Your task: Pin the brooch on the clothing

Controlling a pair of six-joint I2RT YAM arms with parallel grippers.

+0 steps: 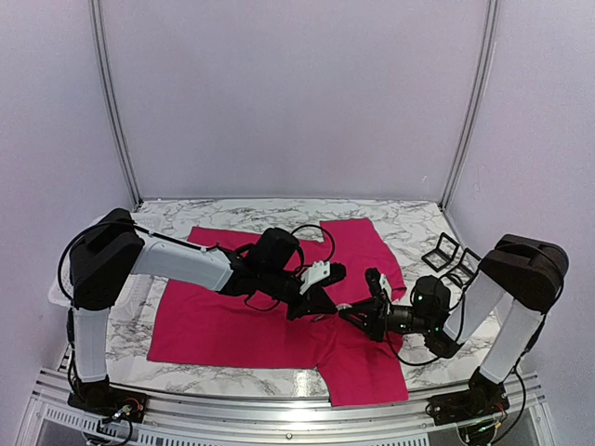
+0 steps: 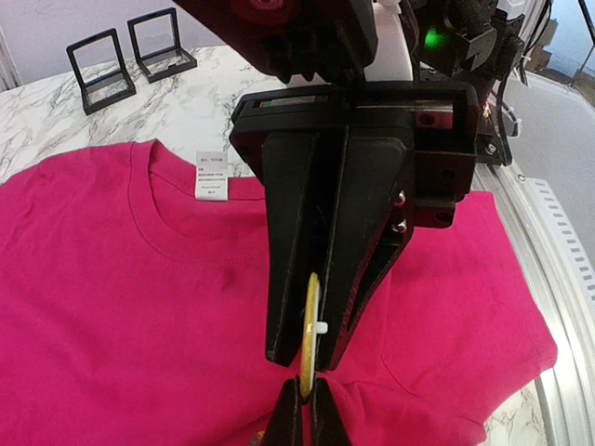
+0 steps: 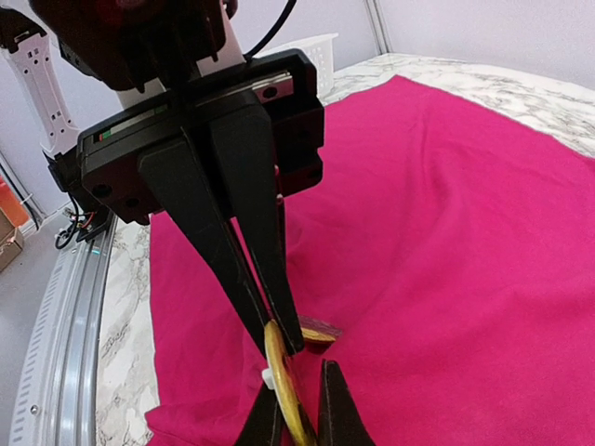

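Note:
The crimson-pink T-shirt [image 1: 223,325] lies flat on the marble table; it also shows in the left wrist view [image 2: 112,307] with its white neck label [image 2: 211,175], and in the right wrist view [image 3: 446,232]. The brooch [image 2: 310,316], a thin yellow disc with a white nub on its back, stands on edge just above the fabric [image 3: 286,372]. My left gripper [image 2: 307,383] pinches one edge of it. My right gripper [image 3: 297,381] grips it from the opposite side, tips meeting the left's. In the top view both grippers, left [image 1: 327,302] and right [image 1: 351,312], meet over the shirt's right half.
A small purple and yellow piece [image 3: 318,333] lies on the shirt just behind the brooch. Two black frame stands [image 1: 451,253] sit at the right, also in the left wrist view [image 2: 102,70]. A white basket [image 3: 311,51] stands at the table's left. A metal rail [image 1: 279,409] runs along the near edge.

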